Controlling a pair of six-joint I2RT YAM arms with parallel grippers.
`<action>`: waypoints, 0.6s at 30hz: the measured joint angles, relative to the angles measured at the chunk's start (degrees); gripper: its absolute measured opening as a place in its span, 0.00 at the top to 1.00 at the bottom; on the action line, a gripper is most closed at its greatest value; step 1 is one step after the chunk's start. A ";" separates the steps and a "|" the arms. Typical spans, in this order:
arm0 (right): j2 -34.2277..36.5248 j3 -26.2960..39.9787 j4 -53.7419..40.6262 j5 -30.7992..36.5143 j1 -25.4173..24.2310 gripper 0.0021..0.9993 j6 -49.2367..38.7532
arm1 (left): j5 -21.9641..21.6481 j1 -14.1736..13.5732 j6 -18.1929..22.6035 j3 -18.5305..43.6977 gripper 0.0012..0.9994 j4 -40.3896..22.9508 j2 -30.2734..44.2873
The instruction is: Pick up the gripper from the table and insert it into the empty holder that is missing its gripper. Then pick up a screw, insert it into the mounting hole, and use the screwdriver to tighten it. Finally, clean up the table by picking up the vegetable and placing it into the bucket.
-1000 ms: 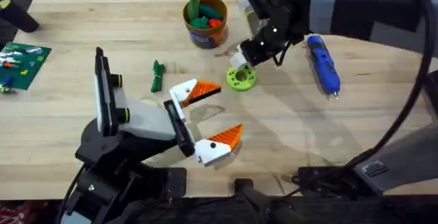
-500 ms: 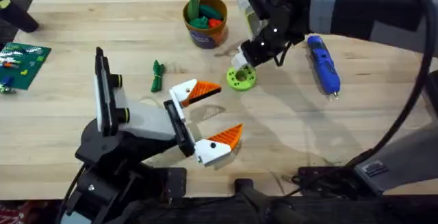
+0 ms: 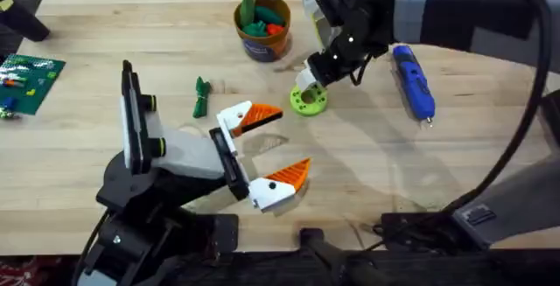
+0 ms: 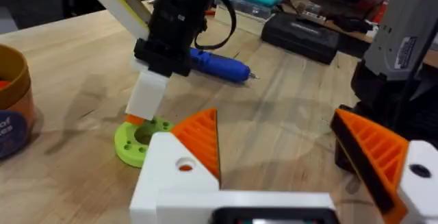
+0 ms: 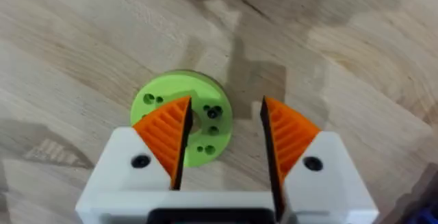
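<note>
On the surface, one screwdriver was counted at 2 o'clock, one bucket at 12, one vegetable and one green disc near the middle, and one green circuit board at 9 o'clock.

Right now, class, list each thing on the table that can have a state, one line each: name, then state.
Left hand: open, empty.
Right hand: open, over the green disc.
Screwdriver: lying flat, untouched.
Vegetable: lying on the table.
Bucket: upright, holding toy pieces.
</note>
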 joint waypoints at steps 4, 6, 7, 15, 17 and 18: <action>0.20 0.00 0.06 0.00 0.00 0.41 0.00 | 0.00 0.00 0.00 0.00 0.02 0.00 -0.02; 0.78 0.00 0.02 0.00 0.00 0.41 0.00 | 0.00 0.00 0.00 0.00 0.02 0.00 -0.02; 1.16 0.00 0.02 0.00 0.00 0.41 0.00 | 0.00 0.00 0.00 0.00 0.02 0.00 0.00; 1.67 0.49 -0.12 -0.79 0.36 0.93 -0.12 | 0.00 0.00 0.00 0.00 0.02 0.00 -0.02; 1.75 0.54 0.26 -0.85 0.18 0.99 0.09 | 0.00 0.00 0.00 0.00 0.02 0.02 -0.02; 1.75 0.55 0.24 -0.85 0.11 0.99 0.17 | 0.00 0.00 0.00 0.00 0.02 0.00 0.00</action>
